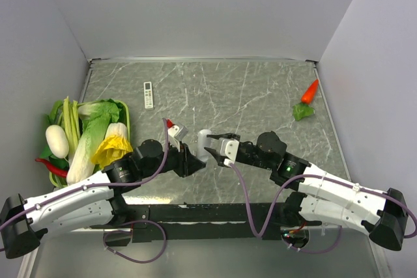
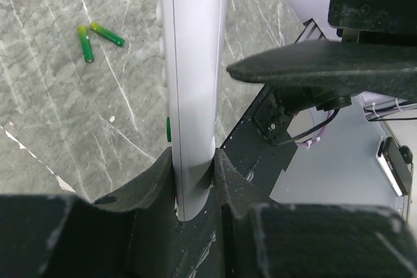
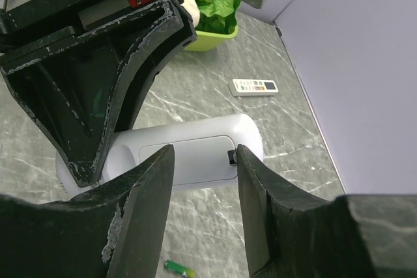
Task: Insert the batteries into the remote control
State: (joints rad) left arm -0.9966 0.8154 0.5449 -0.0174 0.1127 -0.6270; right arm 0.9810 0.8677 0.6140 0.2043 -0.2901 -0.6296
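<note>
Top external view shows a grey marble-pattern table (image 1: 260, 96) with a lime-green plastic basket (image 3: 218, 30) of vegetables (image 1: 91, 135) at its left side. Near the front centre, the left gripper (image 2: 193, 161) is clamped tight on one end of the small white oblong remote control (image 3: 244, 135). The right gripper (image 3: 202, 180) has its fingers moderately apart and grips nothing. They stand on both sides of the back cover (image 3: 186, 157), and one fingertip perhaps touches its edge. A slim white remote (image 1: 148, 94) with button rows lies far back. The two tiny green cylinder batteries (image 2: 107, 34) lie close together on the table, apart from both grippers.
</note>
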